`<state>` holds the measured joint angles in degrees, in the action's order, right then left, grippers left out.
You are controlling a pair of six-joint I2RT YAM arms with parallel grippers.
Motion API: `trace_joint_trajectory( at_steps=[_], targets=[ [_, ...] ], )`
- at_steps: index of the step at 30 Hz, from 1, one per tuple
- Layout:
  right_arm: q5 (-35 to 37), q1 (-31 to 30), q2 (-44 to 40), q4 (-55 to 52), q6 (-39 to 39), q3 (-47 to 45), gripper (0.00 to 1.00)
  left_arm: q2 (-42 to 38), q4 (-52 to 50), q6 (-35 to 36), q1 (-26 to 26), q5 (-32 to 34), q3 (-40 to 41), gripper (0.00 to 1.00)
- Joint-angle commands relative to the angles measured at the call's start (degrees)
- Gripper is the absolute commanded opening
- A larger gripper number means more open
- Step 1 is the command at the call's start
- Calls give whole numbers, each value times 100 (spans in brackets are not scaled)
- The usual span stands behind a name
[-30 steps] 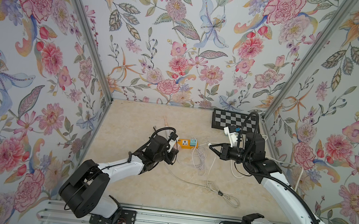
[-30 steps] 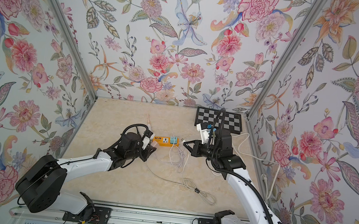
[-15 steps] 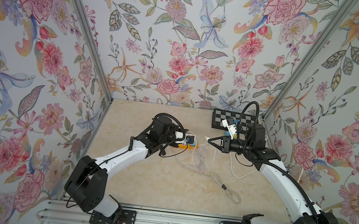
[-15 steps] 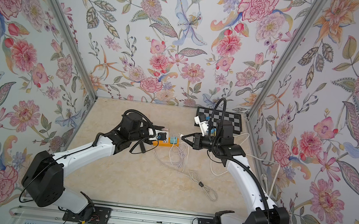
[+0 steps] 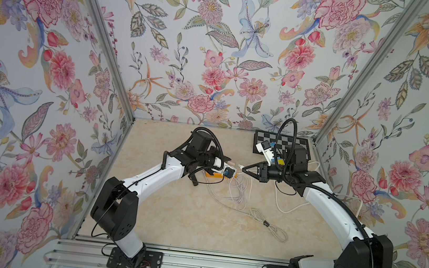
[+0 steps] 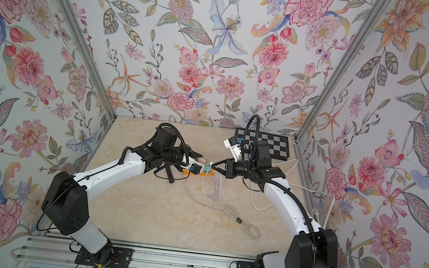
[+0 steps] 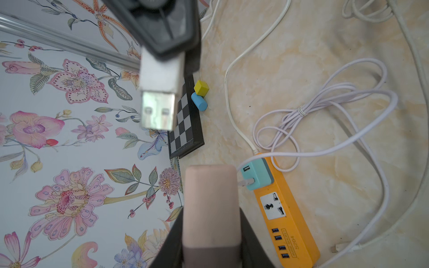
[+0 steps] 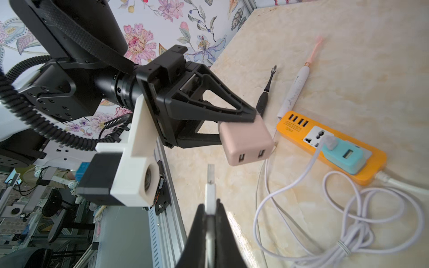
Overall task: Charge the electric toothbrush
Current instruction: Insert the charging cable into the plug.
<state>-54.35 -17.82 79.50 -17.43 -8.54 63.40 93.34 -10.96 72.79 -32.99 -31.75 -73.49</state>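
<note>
The electric toothbrush (image 8: 294,92), white handle with a pink head, lies flat on the table beyond the orange power strip (image 8: 297,125); it shows only in the right wrist view. My left gripper (image 7: 211,222) is shut on a pink two-port USB charger block (image 8: 246,141), held in the air over the strip (image 5: 215,174). My right gripper (image 8: 210,206) is shut on the white USB plug (image 8: 210,183) of a pale cable. The plug (image 7: 159,102) points at the block (image 7: 211,204) across a small gap. In both top views the two grippers (image 5: 229,164) (image 5: 243,168) nearly meet tip to tip.
A teal adapter (image 8: 343,157) with a cable sits plugged in the strip. Loose cable coils (image 5: 239,192) lie on the table. A black thin tool (image 8: 263,102) lies beside the toothbrush. A checkerboard (image 7: 185,125), yellow cube (image 7: 201,87) and blue cylinder (image 7: 199,101) sit at the back right.
The left gripper has risen and both arms have come together above the power strip. The left gripper carried the pink block rightward; the right gripper brought the plug left, closing the gap.
</note>
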Motion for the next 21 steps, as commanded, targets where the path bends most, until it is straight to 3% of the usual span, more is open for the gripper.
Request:
trace_joint_trajectory(
  at_steps=[1,21],
  targets=[
    [212,-26,219,-377,594,265,5,-8,-52,303,21,-200,-82,1],
    [4,-98,448,-427,790,441,5,-115,323,154,-25,-383,-15,2]
  ],
)
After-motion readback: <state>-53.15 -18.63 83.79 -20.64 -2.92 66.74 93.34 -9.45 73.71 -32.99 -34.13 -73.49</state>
